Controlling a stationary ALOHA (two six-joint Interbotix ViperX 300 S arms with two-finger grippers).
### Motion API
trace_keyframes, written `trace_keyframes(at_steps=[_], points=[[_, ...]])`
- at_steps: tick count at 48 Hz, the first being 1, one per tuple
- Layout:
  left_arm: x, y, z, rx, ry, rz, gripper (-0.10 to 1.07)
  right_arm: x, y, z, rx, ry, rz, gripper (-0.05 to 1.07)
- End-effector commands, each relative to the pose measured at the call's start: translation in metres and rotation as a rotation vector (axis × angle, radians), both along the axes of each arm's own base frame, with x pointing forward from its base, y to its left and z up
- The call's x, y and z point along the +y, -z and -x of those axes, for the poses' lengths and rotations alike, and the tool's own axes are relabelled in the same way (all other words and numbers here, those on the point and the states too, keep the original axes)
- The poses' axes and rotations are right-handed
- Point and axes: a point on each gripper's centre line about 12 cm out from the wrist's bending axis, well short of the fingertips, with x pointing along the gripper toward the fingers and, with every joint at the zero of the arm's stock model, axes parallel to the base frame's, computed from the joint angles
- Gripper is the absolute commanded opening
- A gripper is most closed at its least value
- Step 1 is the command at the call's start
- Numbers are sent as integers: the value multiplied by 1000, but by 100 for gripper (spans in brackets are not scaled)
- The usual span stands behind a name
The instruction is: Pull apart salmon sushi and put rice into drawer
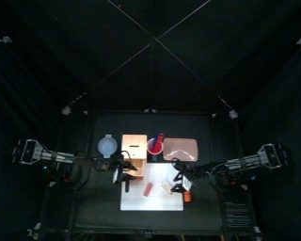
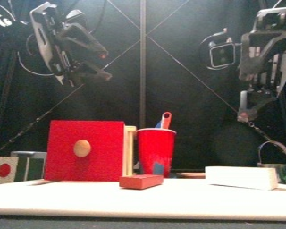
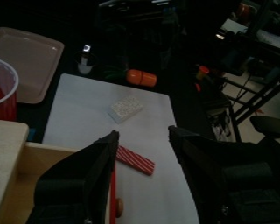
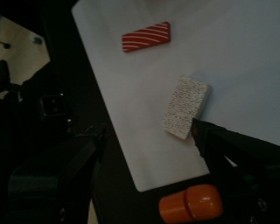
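On the white mat (image 4: 224, 61), salmon topping (image 4: 146, 37) apart from rice block (image 4: 185, 107), seemingly untouched.

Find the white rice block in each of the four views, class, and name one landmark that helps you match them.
Top view: rice block, at the white mat's right edge.
Front view: rice block, low right, on the mat.
Left wrist view: rice block, centre, upper mat.
Right wrist view: rice block, centre right.
Shared landmark: the striped salmon piece beside it on the mat.

Left arm (image 2: 64, 40): black blocky links, glossy casing, dark cables looped alongside
Right arm (image 2: 263, 54): black, boxy housing (pale sticker on it), cable loop
Pincers: two flat black fingers each
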Motion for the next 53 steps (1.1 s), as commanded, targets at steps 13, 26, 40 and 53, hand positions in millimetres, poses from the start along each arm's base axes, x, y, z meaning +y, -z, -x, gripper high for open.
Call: trace_keyframes(at_steps=[13,26,40,53], points=[[6,-9,-1,-32,-8,-18,86,-1,-3,-17,213,-51,0,103],[11,-9,4,-35,-26,-20,86,-2,-2,-23,303,51,143,103],[25,-13,33,-64,-80,-36,86,21,23,-41,362,93,176,103],[28,-9,53,-75,-101,-32,86,24,39,-57,354,81,189,103]])
